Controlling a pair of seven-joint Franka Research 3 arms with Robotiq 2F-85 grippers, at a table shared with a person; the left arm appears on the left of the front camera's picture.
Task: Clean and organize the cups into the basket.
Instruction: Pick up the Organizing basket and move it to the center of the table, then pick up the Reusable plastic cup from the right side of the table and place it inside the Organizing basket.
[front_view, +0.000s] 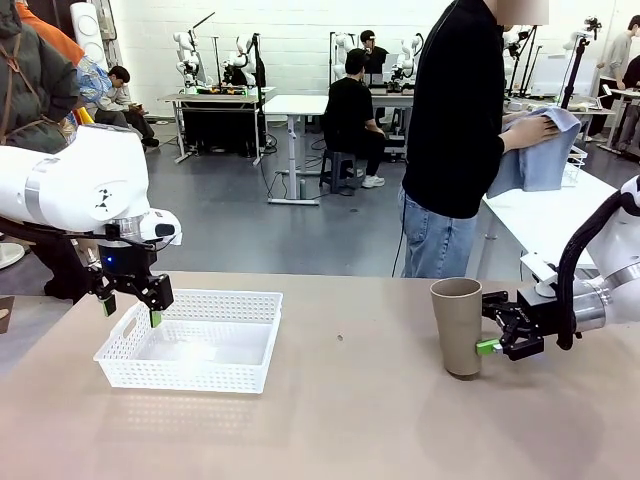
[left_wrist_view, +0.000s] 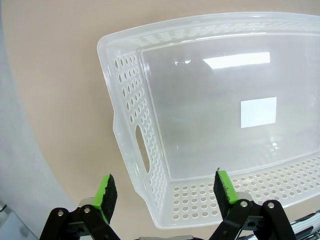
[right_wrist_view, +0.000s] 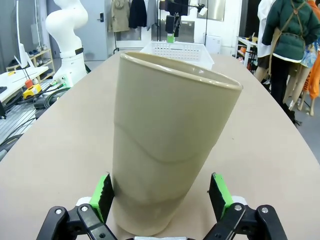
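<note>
Leaning to the left on the right side of the desk (front_view: 350, 420), a tan-brown cup (front_view: 458, 325) has its open mouth up and its narrower base on the surface. The right end effector (front_view: 490, 326) reaches in low from the right with its fingers spread, one on each side of the lower part of the cup. In the right wrist view one green pad (right_wrist_view: 103, 194) sits right at the cup's wall, while the other pad (right_wrist_view: 220, 194) stands a little apart from it, so the cup is flanked but not pinched.

On the left side of the desk lies the white plastic basket (front_view: 200, 372), shallow and rectangular, with perforated sides and an oval handle cutout in its left end. Nothing lies inside it. The left end effector (front_view: 132, 311) hangs above the basket's near-left corner, pointing down, its fingers spread wide and holding nothing. In the left wrist view one pad is over the bare desk just outside the basket and the other is over its near wall.

Across the desk, on the far side, a person (front_view: 455, 120) in a black top and jeans stands turned to the right, both hands wrapped in a light blue cloth (front_view: 540, 160). Whether the cloth covers anything cannot be told.
</note>
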